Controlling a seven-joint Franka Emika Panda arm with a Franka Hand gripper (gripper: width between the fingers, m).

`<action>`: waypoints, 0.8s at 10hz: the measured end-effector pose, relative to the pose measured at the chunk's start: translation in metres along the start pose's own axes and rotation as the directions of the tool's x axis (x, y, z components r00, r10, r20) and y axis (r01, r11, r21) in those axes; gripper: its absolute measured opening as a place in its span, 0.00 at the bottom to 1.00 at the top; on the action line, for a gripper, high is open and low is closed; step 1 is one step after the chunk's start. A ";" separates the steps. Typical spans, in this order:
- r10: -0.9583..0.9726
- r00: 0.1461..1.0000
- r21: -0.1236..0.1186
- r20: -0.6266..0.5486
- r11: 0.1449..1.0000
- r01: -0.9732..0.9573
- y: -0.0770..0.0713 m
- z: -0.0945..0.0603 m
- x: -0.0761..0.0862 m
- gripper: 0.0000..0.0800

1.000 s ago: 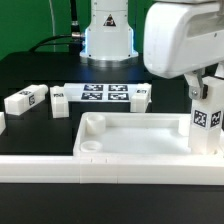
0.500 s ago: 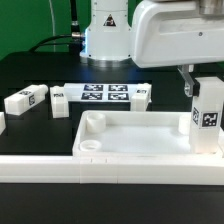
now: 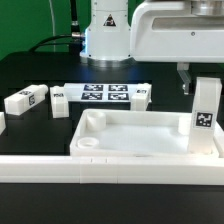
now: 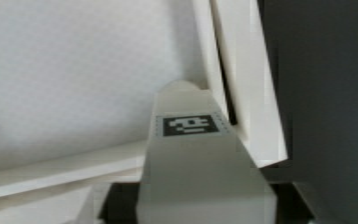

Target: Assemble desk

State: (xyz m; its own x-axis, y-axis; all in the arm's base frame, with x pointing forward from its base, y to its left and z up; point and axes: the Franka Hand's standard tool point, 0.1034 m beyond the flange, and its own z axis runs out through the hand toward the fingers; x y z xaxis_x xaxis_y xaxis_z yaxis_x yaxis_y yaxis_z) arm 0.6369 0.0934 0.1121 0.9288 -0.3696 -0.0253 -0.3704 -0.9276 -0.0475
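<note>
Spare leg (image 3: 25, 100) lies on the exterior view's left, desk top (image 3: 140, 137) sits in the middle. At its right corner the gripper (image 3: 203, 82) pinches the upright leg (image 3: 206, 120), long axis vertical, lower end in the tray corner. If it's slightly tilted, I reckon it jams or topples on release.

Mostly white on black from my seat: white desk top (image 3: 130, 135), white upright leg (image 3: 205, 98) with a small black-and-white square tag, same for the loose leg (image 3: 27, 100). The marker board (image 3: 105, 94) is white with black-patterned tags. Black table (image 3: 40, 72), green backdrop (image 3: 25, 25).
</note>
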 end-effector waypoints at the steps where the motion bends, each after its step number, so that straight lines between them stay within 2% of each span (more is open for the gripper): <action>1: 0.057 0.998 -0.010 -0.003 0.998 -0.058 0.003 0.000 0.001 0.37; 3: 0.137 0.991 -0.026 -0.006 0.990 -0.137 0.010 -0.001 0.003 0.37; 5: 0.145 0.989 -0.026 -0.004 0.989 -0.145 0.011 0.000 0.003 0.37; 6: 0.144 0.990 -0.026 -0.004 0.989 -0.144 0.011 0.000 0.003 0.61; 7: 0.142 0.990 -0.025 -0.005 0.990 -0.142 0.010 0.000 0.003 0.76; 8: 0.104 0.995 -0.022 -0.005 0.994 -0.105 0.009 -0.006 0.000 0.76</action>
State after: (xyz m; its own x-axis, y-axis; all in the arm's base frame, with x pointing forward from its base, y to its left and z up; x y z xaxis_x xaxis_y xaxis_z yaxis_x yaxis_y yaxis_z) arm 0.6337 0.0846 0.1173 0.8851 -0.4648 -0.0247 -0.4653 -0.8848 -0.0230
